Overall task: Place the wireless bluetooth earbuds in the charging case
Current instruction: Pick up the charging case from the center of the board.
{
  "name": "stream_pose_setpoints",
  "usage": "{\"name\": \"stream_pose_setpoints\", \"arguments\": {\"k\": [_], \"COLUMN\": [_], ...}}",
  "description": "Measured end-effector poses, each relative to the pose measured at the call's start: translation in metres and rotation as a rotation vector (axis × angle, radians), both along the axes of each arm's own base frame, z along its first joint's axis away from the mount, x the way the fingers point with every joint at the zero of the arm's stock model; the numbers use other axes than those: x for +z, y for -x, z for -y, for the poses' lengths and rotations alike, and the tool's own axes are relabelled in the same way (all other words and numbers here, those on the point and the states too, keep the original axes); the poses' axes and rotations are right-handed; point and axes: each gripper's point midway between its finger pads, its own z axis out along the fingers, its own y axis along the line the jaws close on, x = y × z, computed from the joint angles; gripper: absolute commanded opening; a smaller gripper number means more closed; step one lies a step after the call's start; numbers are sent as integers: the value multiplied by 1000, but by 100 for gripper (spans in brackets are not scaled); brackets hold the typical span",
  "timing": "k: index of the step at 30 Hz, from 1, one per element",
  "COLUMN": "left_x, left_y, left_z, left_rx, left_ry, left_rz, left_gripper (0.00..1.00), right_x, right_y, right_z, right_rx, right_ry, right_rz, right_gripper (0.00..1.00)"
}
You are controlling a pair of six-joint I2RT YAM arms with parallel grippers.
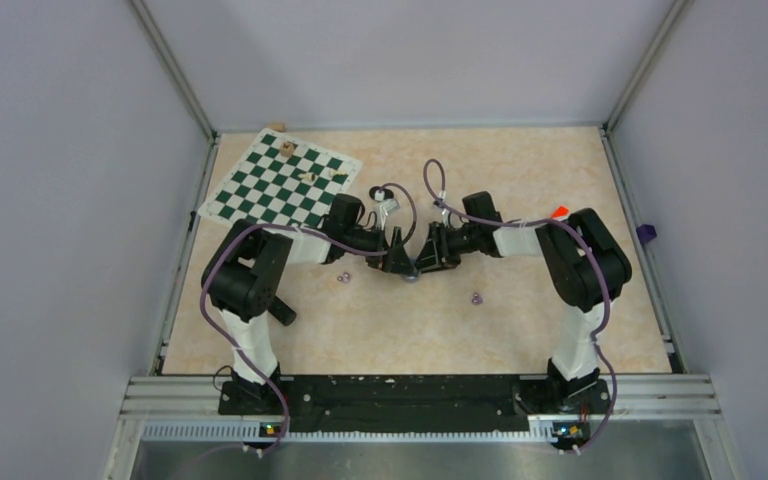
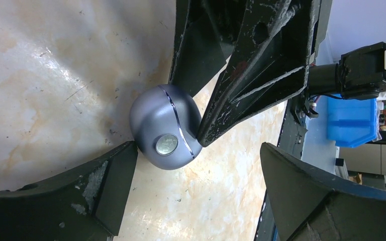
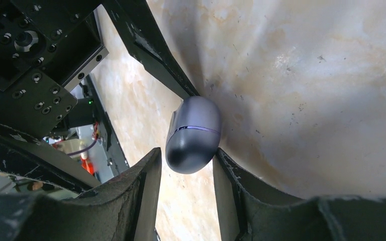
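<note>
Beige marbled counter [image 1: 520, 330] carries a purple bud [image 1: 476, 297] nearest my right arm and a second bud [image 1: 341, 277] by my left, both lying loose and apart from the closed grey case [image 2: 163, 128] between them. My left hand [image 2: 198, 160] gapes wide with one finger touching the case, while my right hand [image 3: 187, 155] straddles it, fingers close on both sides, though I cannot tell if it grips. Farthest off lies a chessboard [image 1: 280, 180].

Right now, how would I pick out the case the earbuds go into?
On the beige table, find where the left tool and right tool meet. Between them sits the charging case: a glossy grey-blue egg with a chrome seam, far bigger than the purple earbuds nearby.
</note>
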Motion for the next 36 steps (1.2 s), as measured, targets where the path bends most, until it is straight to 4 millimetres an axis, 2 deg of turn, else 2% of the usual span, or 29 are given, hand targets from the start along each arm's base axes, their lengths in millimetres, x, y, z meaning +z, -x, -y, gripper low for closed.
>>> {"name": "stream_pose_setpoints", "arguments": {"k": [5, 12, 24, 32, 36], "left_x": [0, 1, 0, 1, 11], "left_y": [0, 5, 10, 10, 5], "left_z": [0, 3, 7, 1, -6], "left_rx": [-1, -15, -38, -51, -77], "left_ry": [1, 9, 19, 12, 2], "left_rz": [0, -16, -27, -29, -11], "left_gripper": [98, 98, 99, 99, 99], "right_x": [0, 0, -1, 2, 19], "right_y": [-1, -1, 1, -2, -9], "right_z": [0, -1, -4, -1, 1], "right_rx": [-1, 2, 16, 33, 53], "right_ry": [-2, 1, 4, 36, 33], "right_rz": [7, 12, 26, 85, 152], "right_gripper": [47, 46, 29, 27, 27]}}
